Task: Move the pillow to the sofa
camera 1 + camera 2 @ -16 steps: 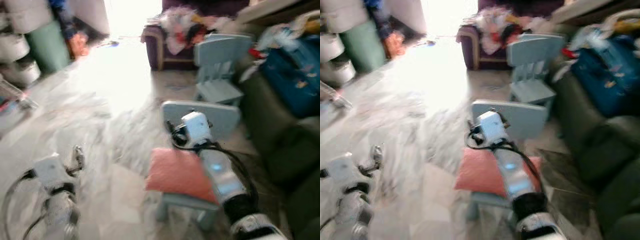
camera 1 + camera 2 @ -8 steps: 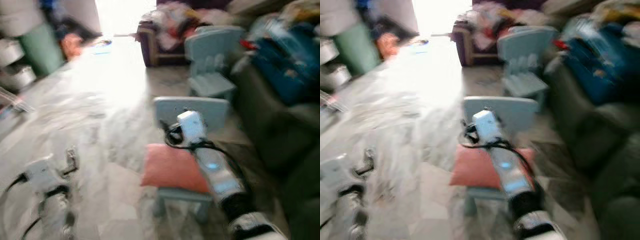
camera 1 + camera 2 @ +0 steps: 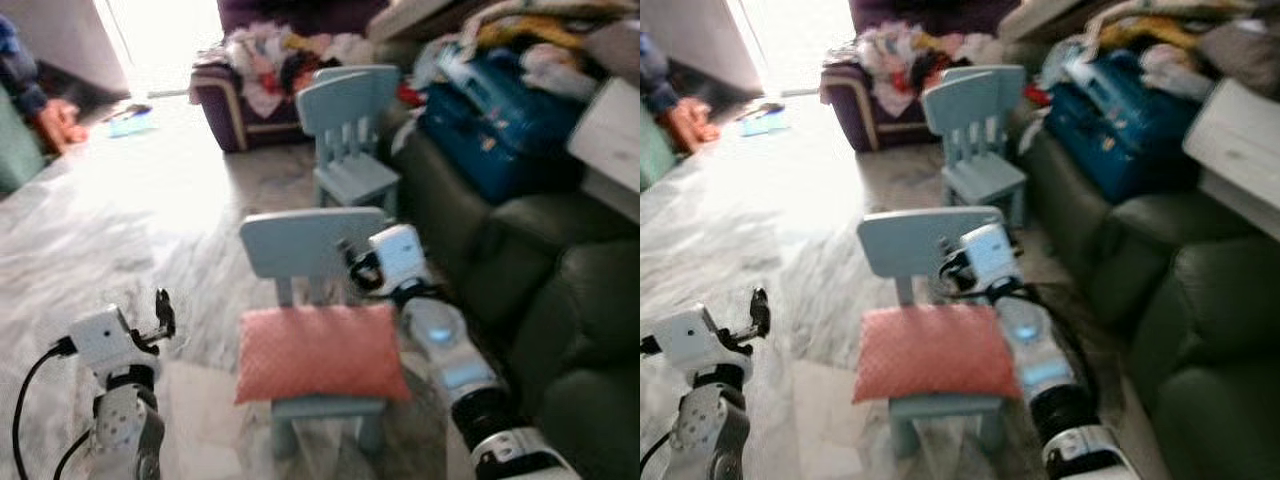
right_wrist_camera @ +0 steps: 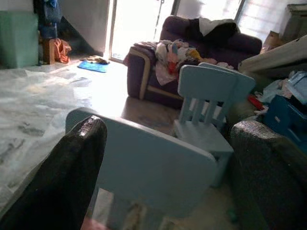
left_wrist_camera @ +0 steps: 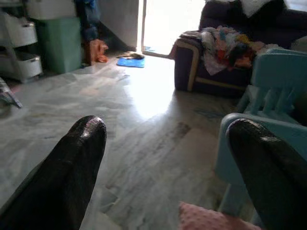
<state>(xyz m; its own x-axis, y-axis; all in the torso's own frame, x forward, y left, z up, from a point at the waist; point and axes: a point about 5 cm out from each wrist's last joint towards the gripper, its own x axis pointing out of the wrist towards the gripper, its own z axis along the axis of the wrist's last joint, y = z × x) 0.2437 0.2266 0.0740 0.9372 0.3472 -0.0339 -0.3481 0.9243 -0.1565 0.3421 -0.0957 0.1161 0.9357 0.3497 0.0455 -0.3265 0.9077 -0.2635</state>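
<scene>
The pillow (image 3: 320, 352), salmon pink, lies flat on the seat of a small pale-blue chair (image 3: 312, 243) and overhangs the seat edges on both sides. The chair stands on a marble floor (image 3: 120, 230) of grey-veined white tiles, just beside a dark green sofa (image 3: 560, 300). The pillow is not on the sofa.

The right tool (image 4: 168, 167) hangs over the chair, at the right end of its backrest and above the pillow's right edge. Its two black fingers (image 4: 72, 172) are spread wide, with the backrest showing between them, and they hold nothing. The left tool (image 5: 168, 172) hangs low to the left of the chair, above the floor. Its fingers (image 5: 72, 167) are also spread wide and hold nothing; a corner of the pillow shows between them in the left wrist view.

A second pale-blue chair (image 3: 345, 125) stands further back, facing the same way. Behind it is a purple armchair (image 3: 235, 85) heaped with mixed clothes (image 3: 275, 50). A blue bag (image 3: 495, 125) and further piled items rest on the sofa's far end. A bright doorway (image 5: 165, 21) throws strong light across the floor; a blue mat (image 5: 130, 61) lies in front of it. A green bin (image 5: 60, 45) and white stacked drawers (image 5: 21, 48) stand along the left wall.
</scene>
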